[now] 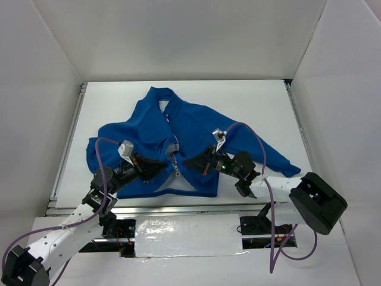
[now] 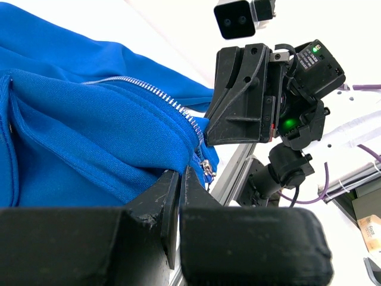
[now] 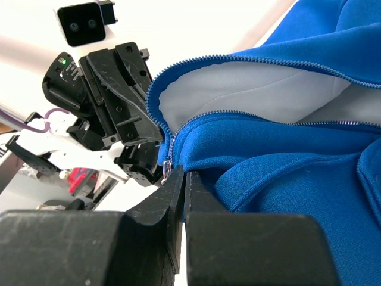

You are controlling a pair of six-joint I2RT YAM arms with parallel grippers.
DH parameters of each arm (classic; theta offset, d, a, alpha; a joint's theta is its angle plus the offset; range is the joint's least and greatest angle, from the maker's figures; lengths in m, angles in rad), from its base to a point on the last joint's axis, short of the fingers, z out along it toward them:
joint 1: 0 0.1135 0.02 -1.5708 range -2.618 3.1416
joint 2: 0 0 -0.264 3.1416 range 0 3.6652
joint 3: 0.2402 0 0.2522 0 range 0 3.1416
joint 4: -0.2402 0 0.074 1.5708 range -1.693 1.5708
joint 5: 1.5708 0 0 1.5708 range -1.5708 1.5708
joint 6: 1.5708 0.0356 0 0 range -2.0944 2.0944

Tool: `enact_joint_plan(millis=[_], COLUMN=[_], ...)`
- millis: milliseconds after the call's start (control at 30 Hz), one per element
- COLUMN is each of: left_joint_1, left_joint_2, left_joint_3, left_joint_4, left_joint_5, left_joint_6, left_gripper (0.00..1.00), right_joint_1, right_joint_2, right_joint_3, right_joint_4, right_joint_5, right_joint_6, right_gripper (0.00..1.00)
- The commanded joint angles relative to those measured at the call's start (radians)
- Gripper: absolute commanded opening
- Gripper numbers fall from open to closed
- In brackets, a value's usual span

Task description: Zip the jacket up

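Note:
The blue jacket (image 1: 190,125) lies front up on the white table, collar to the far side. Its zipper is apart above the slider, and white lining shows in the gap (image 3: 250,89). The small metal zipper pull (image 1: 177,171) hangs low on the front, near the hem. My left gripper (image 1: 165,167) comes in from the left, its jaws shut on a fold of jacket fabric (image 2: 89,137) just left of the pull (image 2: 206,168). My right gripper (image 1: 187,162) faces it from the right, shut, tips against the fabric (image 3: 286,161). The pull (image 3: 167,167) hangs just outside its left fingertip.
An aluminium rail (image 1: 178,207) runs along the table's near edge just below the hem. White walls close in the table on three sides. A purple cable (image 1: 250,128) loops over the jacket's right sleeve.

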Motion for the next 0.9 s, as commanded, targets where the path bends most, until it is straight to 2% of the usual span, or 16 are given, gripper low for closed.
enact_joint_plan(millis=[0, 867], left_joint_1=[0.001, 0.001], left_joint_2=[-0.009, 0.004], left_joint_3=[0.003, -0.01], left_joint_4=[0.092, 0.13], left_joint_5=[0.022, 0.039], left_joint_6=[-0.005, -0.02], left_gripper=[0.0, 0.0], right_joint_1=[-0.008, -0.019], right_joint_2=[-0.015, 0.027], right_joint_3=[0.02, 0.043], right_joint_4=[0.08, 0.115], right_joint_5=[-0.002, -0.029], right_joint_6=[0.002, 0.028], right_gripper=[0.0, 0.0])
